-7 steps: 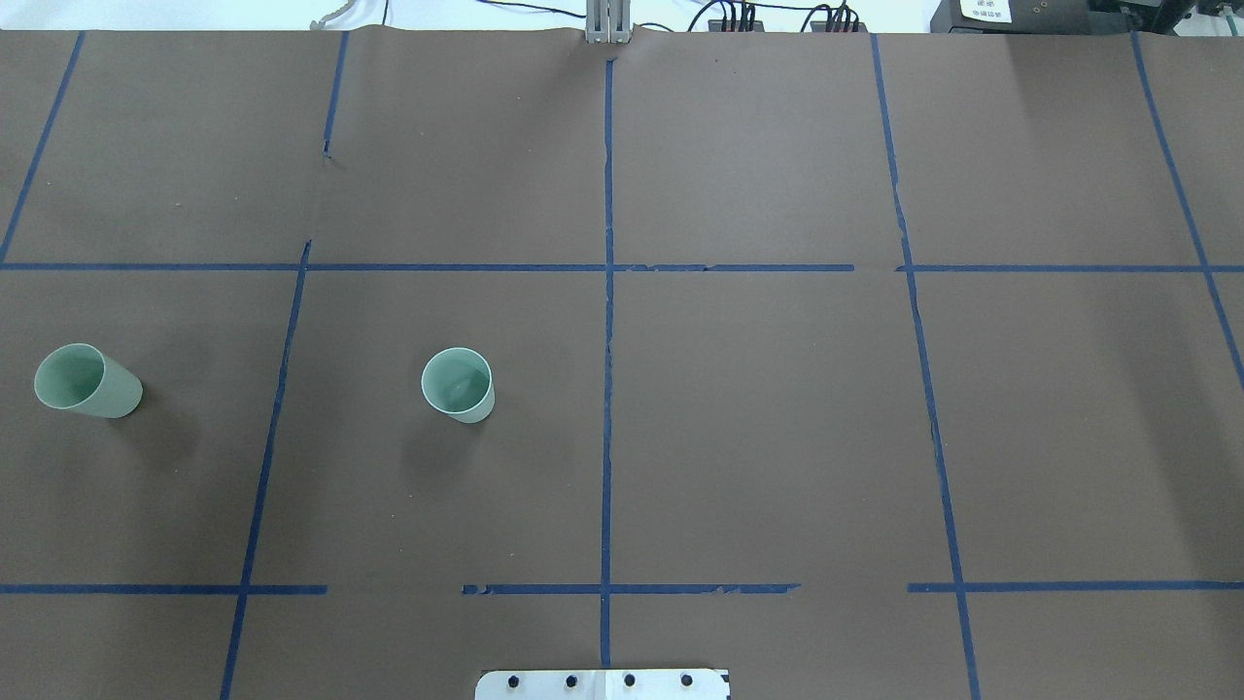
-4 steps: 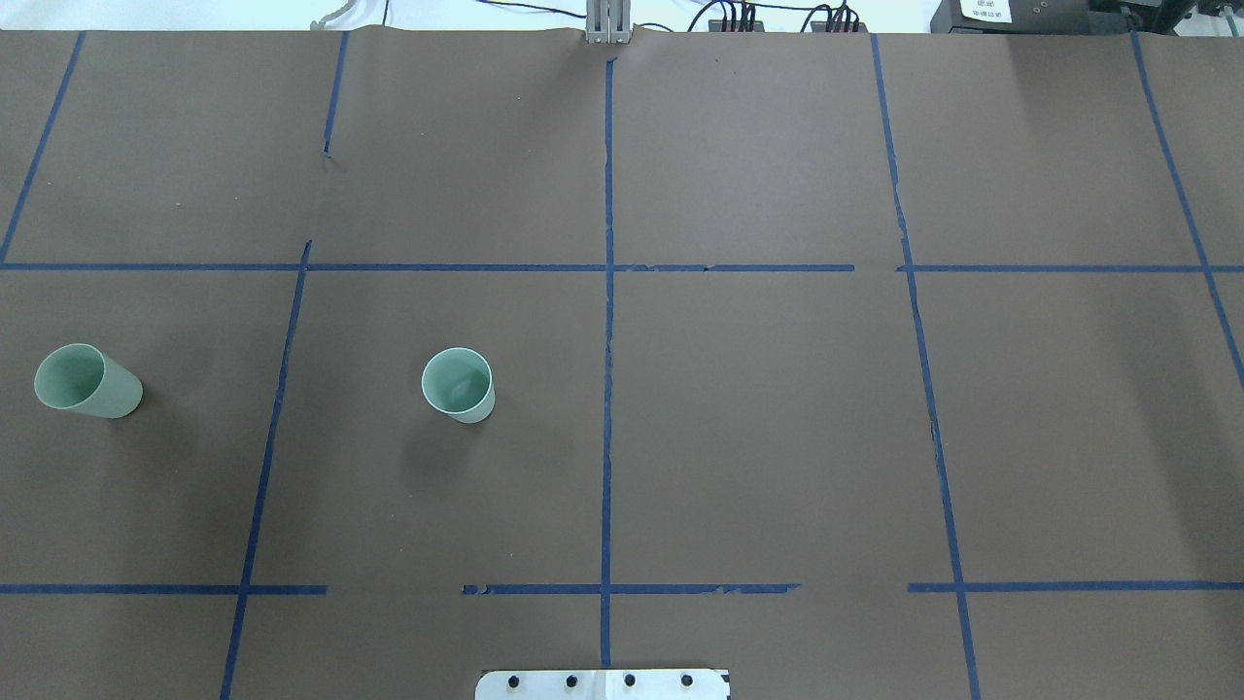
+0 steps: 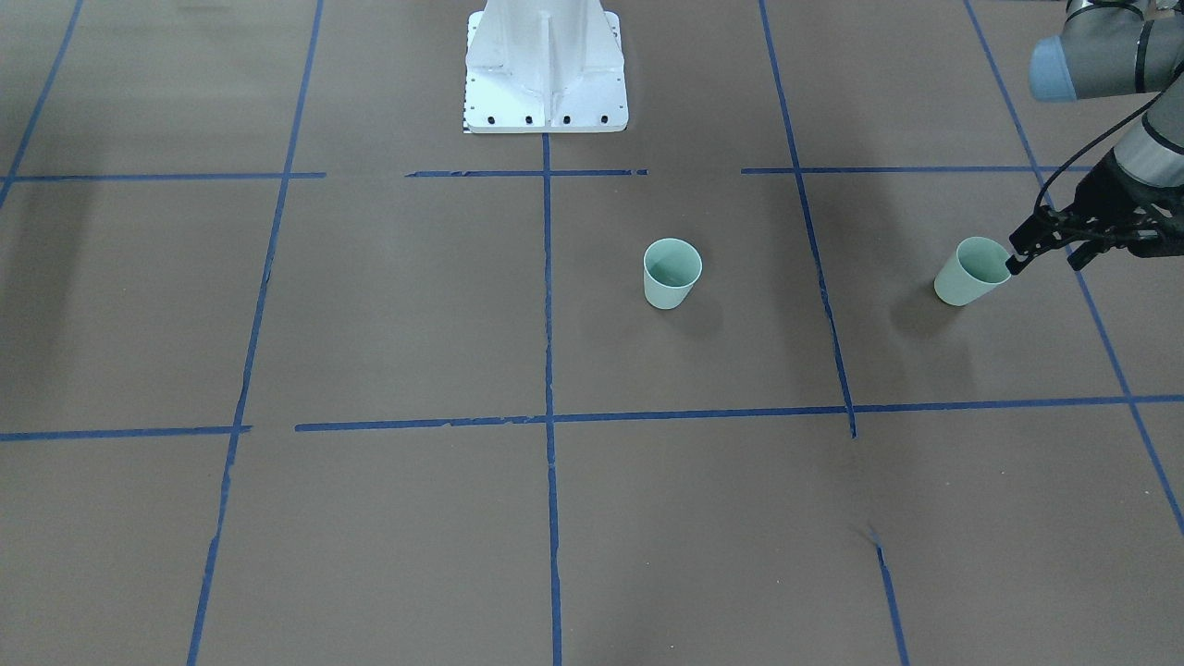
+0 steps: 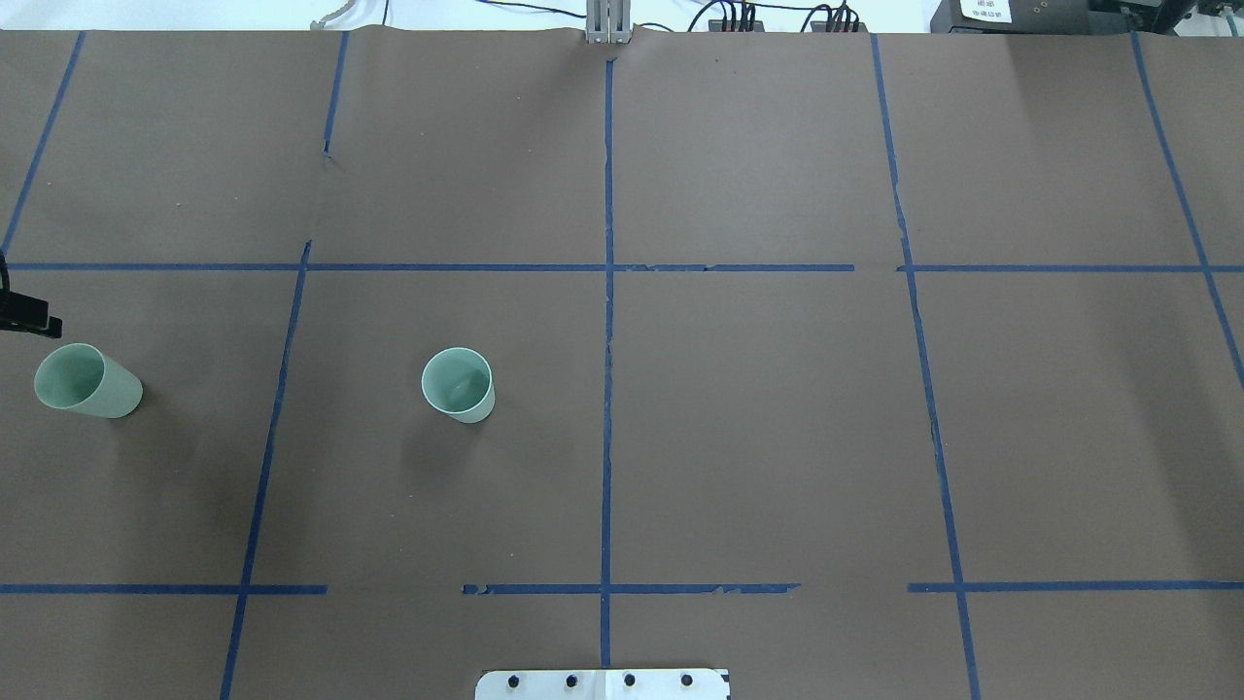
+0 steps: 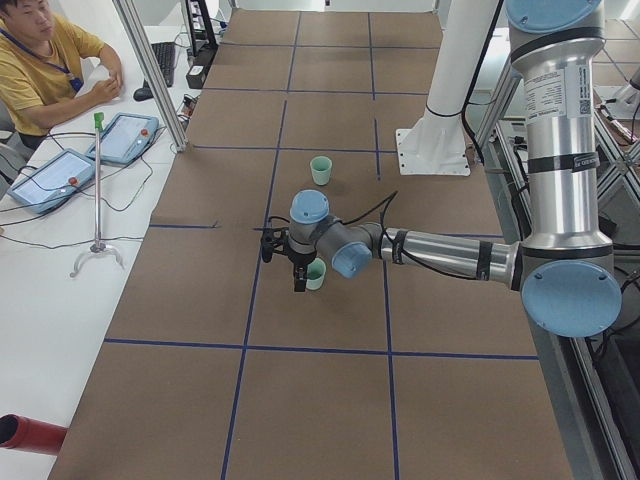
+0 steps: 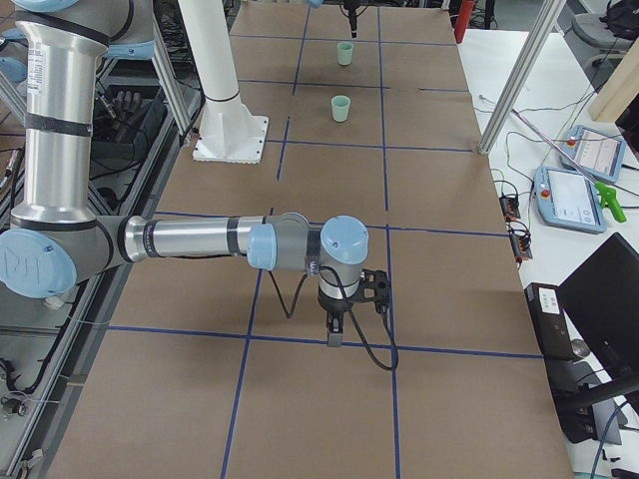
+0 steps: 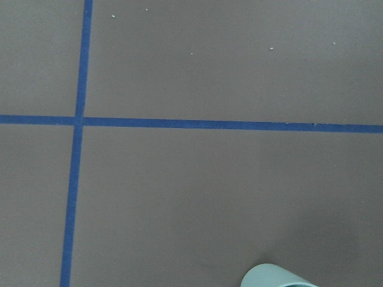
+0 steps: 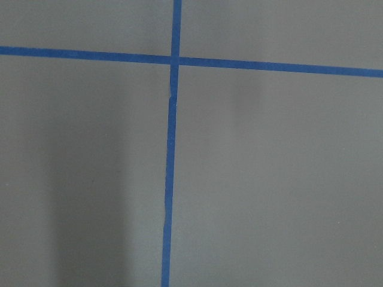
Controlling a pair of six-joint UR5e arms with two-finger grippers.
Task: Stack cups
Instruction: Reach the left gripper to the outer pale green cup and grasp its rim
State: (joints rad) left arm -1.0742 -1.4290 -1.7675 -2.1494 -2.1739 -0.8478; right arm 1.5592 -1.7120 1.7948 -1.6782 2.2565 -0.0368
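Two pale mint-green cups stand upright and mouth-up on the brown worktop (image 4: 777,437), both on the robot's left half and well apart from each other. The inner cup (image 4: 458,384) sits in the grid square just left of the centre blue tape line (image 4: 607,389), out in front of the white pedestal (image 3: 546,65). The outer cup (image 4: 87,381) stands in the next square over, near the worktop's left end. Neither is inside the other. The left tool (image 3: 1042,265) hangs low just beside the outer cup's rim, on the side away from the robot. Its two black fingers are spread apart and have hold of nothing, and the cup is not between them. In the left wrist view only a sliver of that cup's rim shows at the bottom edge, below a crossing of tape lines. The left arm (image 5: 450,250) reaches out nearly level over the worktop from its tall upright column. The right tool (image 6: 334,334) points down above a tape line on the worktop's opposite half, far from both cups. It shows only in the side view, its fingers are spread, and its wrist camera sees only bare brown surface and a tape crossing.
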